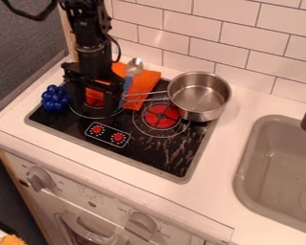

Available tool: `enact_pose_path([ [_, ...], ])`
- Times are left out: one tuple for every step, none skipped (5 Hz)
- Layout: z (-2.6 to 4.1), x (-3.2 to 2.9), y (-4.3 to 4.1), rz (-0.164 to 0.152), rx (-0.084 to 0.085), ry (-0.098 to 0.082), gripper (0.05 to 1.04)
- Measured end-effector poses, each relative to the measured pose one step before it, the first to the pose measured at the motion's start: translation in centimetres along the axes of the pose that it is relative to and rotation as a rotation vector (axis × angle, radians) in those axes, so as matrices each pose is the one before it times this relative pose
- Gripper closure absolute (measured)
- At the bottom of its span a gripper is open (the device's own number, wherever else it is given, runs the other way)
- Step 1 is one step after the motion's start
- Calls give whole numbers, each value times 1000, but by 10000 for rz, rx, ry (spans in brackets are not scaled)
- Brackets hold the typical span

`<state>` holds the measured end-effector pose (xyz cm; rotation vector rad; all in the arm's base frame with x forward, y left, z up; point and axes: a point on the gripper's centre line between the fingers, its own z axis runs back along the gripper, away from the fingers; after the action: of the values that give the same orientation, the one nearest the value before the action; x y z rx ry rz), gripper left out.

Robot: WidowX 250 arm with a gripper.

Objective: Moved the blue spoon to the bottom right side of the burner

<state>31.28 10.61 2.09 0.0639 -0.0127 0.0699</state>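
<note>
The black gripper [93,102] hangs over the left-hand part of the cooktop [175,170] as I look at it, pointing down at the burner nearest the blue grapes. Its two fingers look spread apart, and I can see some orange between them. The blue spoon [126,85] is just beside the gripper, on the side toward the saucepan, outside the gap between the fingers; from here I can't tell whether it touches the nearer finger. The spoon's silvery bowl points toward the tiled wall [189,26] and lies over the orange cloth [145,85], while its blue handle comes down past the gripper toward the middle of the cooktop. The cloth is crumpled along the back of the cooktop, partly behind the gripper. To my right of the spoon is the metal saucepan [199,95], over the back right corner, its handle reaching across toward the lower end of the spoon. The red burner [161,116] shows just in front of the pan. The bunch of blue grapes [55,97] sits at the cooktop's left edge, near the gripper. In front of the burners, two red knobs are marked on a small outlined panel [107,134]. The grey sink [280,167] is set into the white counter, well apart from the spoon.
</note>
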Motion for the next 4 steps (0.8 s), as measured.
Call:
enact_pose_path([
  [-39, 190, -869, -130, -13, -49, 83],
  [-216, -293, -481, 58, -85, 105, 83],
  [58, 153, -433, 14, 60, -16, 83],
  [-691, 371, 37, 24, 102, 179, 83],
])
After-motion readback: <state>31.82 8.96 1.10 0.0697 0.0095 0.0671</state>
